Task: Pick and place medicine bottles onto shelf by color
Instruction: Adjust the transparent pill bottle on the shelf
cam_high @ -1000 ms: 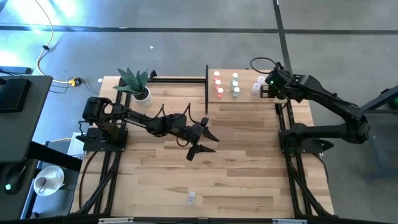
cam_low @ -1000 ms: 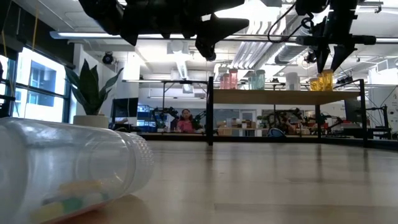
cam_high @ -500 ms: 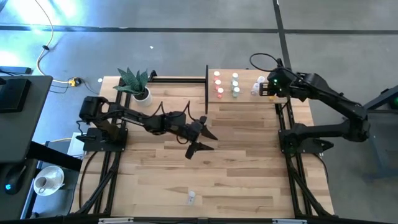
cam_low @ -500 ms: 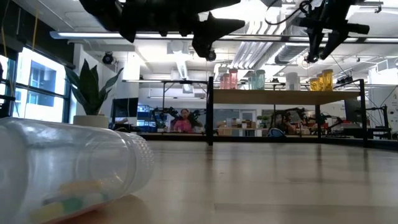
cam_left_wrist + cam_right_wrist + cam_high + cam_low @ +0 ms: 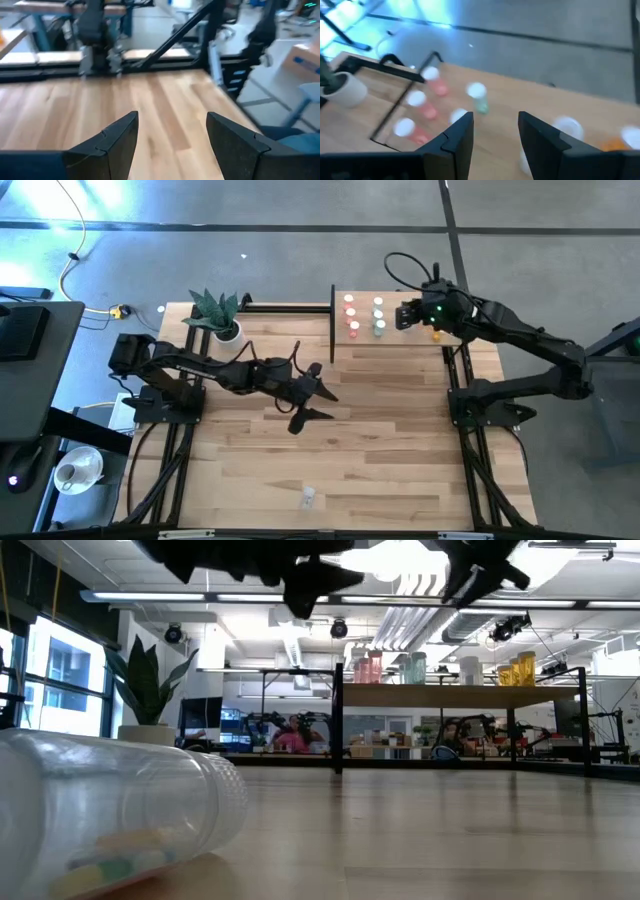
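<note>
left end effector [image 5: 309, 401] hangs mid-table, fingers apart and empty; right end effector [image 5: 401, 315] likewise, raised.

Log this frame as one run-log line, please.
left gripper: open, empty, mid-table | right gripper: open, empty, over shelf | bottle: lying near front edge

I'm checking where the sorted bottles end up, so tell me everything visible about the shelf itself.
The shelf is a rectangular light-wood board on a thin black metal frame, standing at the table's far edge near the right arm. From table height it shows as a raised board on dark legs. Small white-capped bottles stand on it in rows: red ones, green ones, and orange ones by the near right corner. The right gripper, fingers parted and empty, hovers above the board without touching it.
</note>
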Tool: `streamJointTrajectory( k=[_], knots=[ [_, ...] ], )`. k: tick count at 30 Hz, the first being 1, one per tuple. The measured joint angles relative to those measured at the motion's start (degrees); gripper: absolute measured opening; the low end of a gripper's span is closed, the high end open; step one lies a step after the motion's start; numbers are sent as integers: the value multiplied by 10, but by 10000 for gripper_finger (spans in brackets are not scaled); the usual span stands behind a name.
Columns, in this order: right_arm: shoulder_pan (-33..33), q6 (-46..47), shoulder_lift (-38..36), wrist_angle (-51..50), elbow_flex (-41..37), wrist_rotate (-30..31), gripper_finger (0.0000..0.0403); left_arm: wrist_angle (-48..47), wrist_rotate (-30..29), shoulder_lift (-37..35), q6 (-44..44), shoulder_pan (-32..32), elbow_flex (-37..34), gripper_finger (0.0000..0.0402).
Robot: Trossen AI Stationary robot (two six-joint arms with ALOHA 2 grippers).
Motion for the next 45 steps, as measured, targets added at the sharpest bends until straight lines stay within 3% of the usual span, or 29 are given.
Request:
streamJointTrajectory(
  k=[6, 15, 22, 45],
  knots=[
    [-9, -18, 21, 44, 0, 6, 147, 37, -29, 5, -19, 16, -45, 225],
    [-90, 40, 63, -35, 0, -50, 147, 51, -25, 5, -40, 28, -45, 225],
    [-114, 48, 92, -64, 0, -55, 147, 52, -25, 5, -40, 23, -45, 225],
    [-145, 92, 94, -143, 0, 4, 136, 52, -25, 5, -41, 23, -45, 225]
  ],
)
